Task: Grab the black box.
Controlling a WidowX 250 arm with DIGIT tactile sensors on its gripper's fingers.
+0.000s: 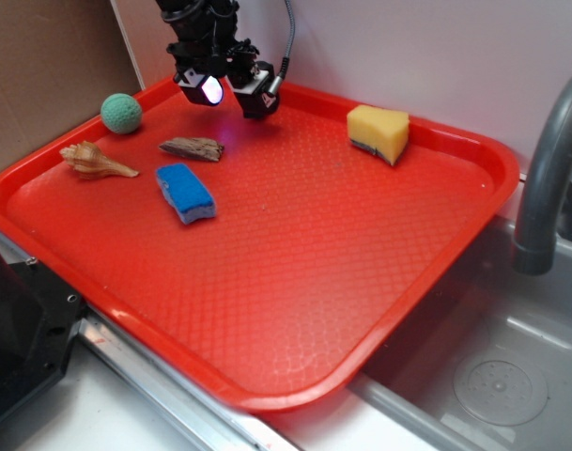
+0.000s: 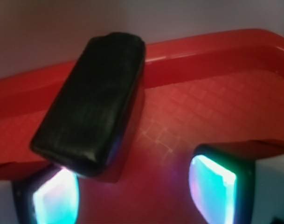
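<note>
Above tray's far corner, claw (image 1: 231, 90) raised.

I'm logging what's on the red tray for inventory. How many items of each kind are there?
Sponges: 2, blue sponge, yellow sponge
Balls: 1, green ball
Shells: 1, seashell
Wood pieces: 1, wood chunk
Boxes: 1, black box
Total: 6

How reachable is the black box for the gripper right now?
Probably yes: the gripper is open and the black box lies just ahead by the tray rim, nothing between, though off-centre toward one finger.
</note>
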